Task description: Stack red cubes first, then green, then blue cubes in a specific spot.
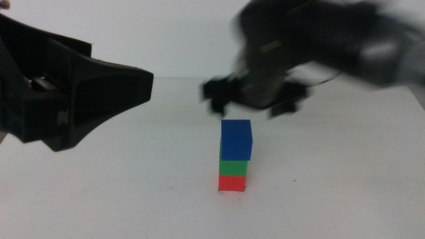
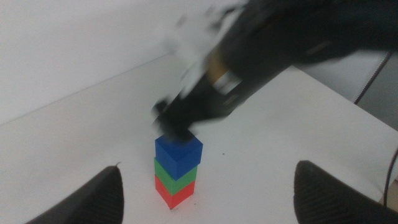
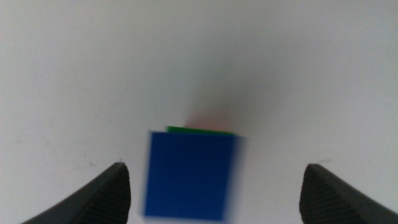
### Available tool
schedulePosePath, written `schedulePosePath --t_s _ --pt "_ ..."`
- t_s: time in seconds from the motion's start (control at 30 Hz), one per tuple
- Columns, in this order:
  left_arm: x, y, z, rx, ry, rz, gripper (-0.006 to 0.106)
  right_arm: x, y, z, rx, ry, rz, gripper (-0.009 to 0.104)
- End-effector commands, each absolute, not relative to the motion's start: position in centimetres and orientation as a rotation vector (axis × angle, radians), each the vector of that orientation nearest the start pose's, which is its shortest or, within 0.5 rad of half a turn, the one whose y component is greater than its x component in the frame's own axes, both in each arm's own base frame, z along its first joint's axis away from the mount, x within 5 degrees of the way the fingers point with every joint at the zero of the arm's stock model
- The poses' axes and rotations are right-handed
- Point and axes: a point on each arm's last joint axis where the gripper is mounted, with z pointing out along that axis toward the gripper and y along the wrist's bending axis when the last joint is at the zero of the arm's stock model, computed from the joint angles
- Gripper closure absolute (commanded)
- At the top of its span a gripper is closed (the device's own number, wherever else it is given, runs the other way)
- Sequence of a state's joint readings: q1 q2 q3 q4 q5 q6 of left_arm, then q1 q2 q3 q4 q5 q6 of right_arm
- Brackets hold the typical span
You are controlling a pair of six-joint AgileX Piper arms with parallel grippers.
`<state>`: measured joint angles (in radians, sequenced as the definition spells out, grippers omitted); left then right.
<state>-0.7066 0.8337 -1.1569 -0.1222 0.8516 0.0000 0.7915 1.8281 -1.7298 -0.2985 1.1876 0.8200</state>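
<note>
Blue cube (image 1: 236,140) topping green (image 1: 233,168) and red (image 1: 232,182), sitting directly beneath right gripper (image 1: 252,103), jaws spread, empty; left gripper (image 2: 205,186) waiting nearby, also spread.

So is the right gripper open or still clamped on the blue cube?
Open: the right gripper has wide-apart jaws clear of the blue cube.

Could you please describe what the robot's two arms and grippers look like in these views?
Both are black. The left gripper is a broad, matte, wedge-shaped housing tapering to a blunt tip, with a faint pale marking on its side. The right gripper is motion-blurred: a bulky dark body with small blocky jaw ends, a yellowish band and a thin dark cable trailing behind.
</note>
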Motion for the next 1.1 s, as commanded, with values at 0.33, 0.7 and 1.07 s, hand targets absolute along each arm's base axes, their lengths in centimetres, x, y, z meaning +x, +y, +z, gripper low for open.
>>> schedulePosePath --t_s 0.33,0.7,1.07 --pt "10.2 -9.8 44.1 0.682 1.923 -0.600 0.007 18.4 4.4 37.0 -0.113 2.251 0.123 0.002" --pt "10.2 -9.8 44.1 0.682 1.923 -0.600 0.007 14.8 1.9 37.3 -0.115 2.040 0.137 0.002" --pt "11.1 -9.5 42.1 0.604 1.845 -0.564 0.007 14.4 1.9 37.5 -0.114 2.025 0.140 0.002"
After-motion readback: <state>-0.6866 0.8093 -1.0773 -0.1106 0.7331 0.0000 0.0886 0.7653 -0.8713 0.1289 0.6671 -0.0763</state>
